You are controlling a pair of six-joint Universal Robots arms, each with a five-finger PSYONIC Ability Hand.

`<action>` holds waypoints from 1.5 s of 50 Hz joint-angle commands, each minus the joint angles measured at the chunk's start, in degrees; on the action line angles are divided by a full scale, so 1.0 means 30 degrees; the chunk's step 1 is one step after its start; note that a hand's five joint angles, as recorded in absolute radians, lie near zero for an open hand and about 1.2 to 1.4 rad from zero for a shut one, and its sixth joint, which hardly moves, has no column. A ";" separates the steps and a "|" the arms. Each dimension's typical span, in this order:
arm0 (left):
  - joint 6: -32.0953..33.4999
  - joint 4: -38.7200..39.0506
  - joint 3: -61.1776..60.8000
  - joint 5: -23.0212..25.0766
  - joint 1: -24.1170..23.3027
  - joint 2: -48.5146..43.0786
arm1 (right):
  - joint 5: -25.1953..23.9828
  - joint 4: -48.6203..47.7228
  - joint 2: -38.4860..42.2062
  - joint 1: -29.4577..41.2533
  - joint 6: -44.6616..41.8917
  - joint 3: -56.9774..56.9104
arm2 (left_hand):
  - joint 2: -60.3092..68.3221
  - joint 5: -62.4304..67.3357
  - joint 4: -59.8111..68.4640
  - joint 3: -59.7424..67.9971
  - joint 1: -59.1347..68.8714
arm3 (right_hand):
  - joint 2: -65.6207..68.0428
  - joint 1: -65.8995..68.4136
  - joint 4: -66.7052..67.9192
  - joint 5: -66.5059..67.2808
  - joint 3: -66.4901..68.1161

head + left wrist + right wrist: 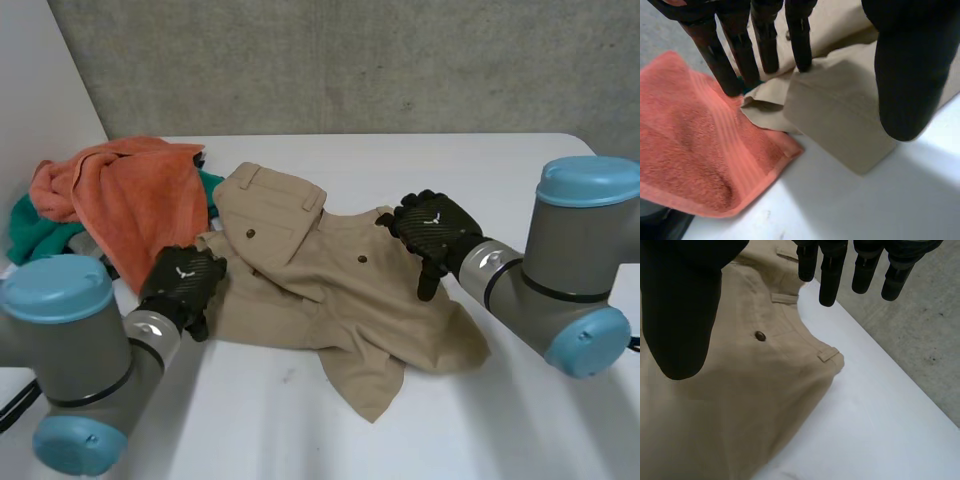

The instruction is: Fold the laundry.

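Fingers point(765, 40) of left hand point(185, 283) and right hand point(435, 228) open, empty, at 1 beige shorts point(330, 290); 1 orange towel point(120, 195) touching.

The orange towel point(120, 195) hides most of the green cloth point(32, 236).

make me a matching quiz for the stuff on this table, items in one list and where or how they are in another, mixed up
Column one:
1 orange towel
2 green cloth
3 beige pants
4 right hand

Column two:
a open, over the pants' waistband
b crumpled at the middle of the table
c peeking out from under the towel at the table's left side
d heaped at the far left, one edge next to the left hand

Pairs: 1-d, 2-c, 3-b, 4-a
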 commanded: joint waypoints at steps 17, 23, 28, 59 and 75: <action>-0.0732 0.0509 0.3164 -0.0056 0.0507 0.3393 | -0.1953 0.6756 0.5478 0.2297 0.4240 -0.7691 | 1.8150 1.8058 1.8100 1.8152 1.7742 | 0.6275 0.9055 0.9447 0.9334 0.9455; -0.0760 0.0539 0.4130 0.0590 0.0565 0.3277 | 0.0447 0.4854 0.5422 0.2446 0.5235 -0.8044 | 1.8150 1.8058 1.8100 1.8152 1.7742 | 1.9527 2.2307 2.2699 2.2586 2.2707; -0.0819 0.0860 0.6004 0.0590 0.0653 0.2837 | 0.3610 0.3534 0.2765 0.2095 0.5823 -0.6674 | 1.8150 1.8058 1.8100 1.8152 1.7742 | 1.9527 2.2307 2.2699 2.2586 2.2707; -0.2372 -0.1014 0.5451 0.2464 0.0243 0.3859 | 0.0949 0.6487 -0.5977 0.3241 0.4745 0.1657 | 1.8150 1.8058 1.8100 1.8152 1.7742 | -0.3806 -0.1026 -0.0634 -0.0748 -0.0626; -0.2138 -0.2771 0.3255 0.4896 -0.0518 0.8693 | 0.0950 0.5353 0.0729 0.1947 0.1604 -0.6254 | 1.8150 1.8058 1.8100 1.8152 1.7742 | -0.3806 -0.1026 -0.0634 -0.0748 -0.0626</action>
